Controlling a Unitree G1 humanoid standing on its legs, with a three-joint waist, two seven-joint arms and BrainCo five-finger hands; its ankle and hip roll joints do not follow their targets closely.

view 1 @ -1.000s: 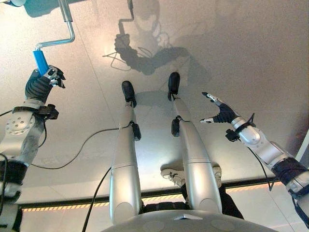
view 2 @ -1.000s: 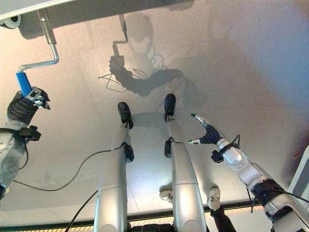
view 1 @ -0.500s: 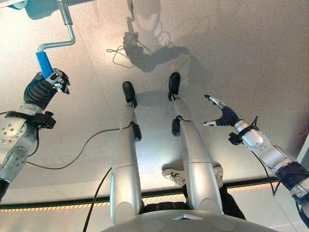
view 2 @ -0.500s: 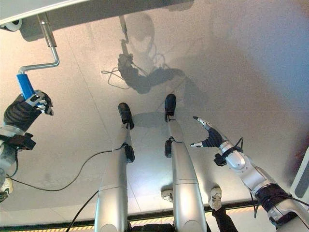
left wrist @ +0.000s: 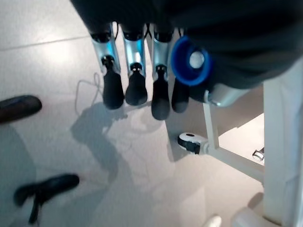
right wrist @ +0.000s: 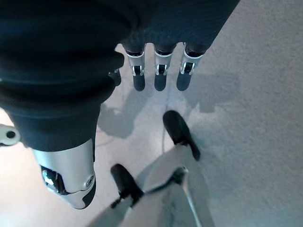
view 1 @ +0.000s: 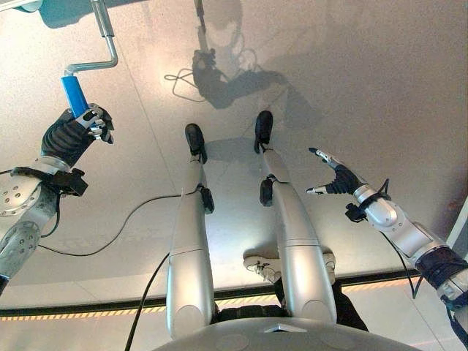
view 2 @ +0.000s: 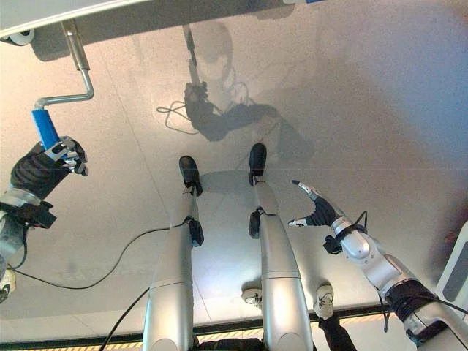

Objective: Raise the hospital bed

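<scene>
The robot's left hand (view 1: 89, 123) is curled round the lower end of the blue grip (view 1: 74, 93) of the bed's crank handle, its dark-tipped fingers (left wrist: 136, 90) wrapped over it in a row, and in the left wrist view the grip's round blue end cap (left wrist: 191, 61) sits right against the palm side of the hand. From that blue grip a bent silver crank rod (view 1: 93, 66) runs sideways, then turns and climbs to the underside of the hospital bed frame (view 2: 51, 14), whose pale edge runs along the far-left corner of the head views. A small castor wheel (left wrist: 190, 142) of the bed stands on the floor just beyond the hand, joined to a white frame bar (left wrist: 232, 161). Well apart on the other side, the right hand (view 1: 335, 178) hangs out in the air above the grey floor (view 1: 365, 88), fingers straight and spread with the thumb held away from them, touching nothing; its own wrist view shows those fingers (right wrist: 160, 78) extended side by side over the floor. A yellow-and-black striped strip (view 1: 88, 311) crosses the floor at the near edge.
</scene>
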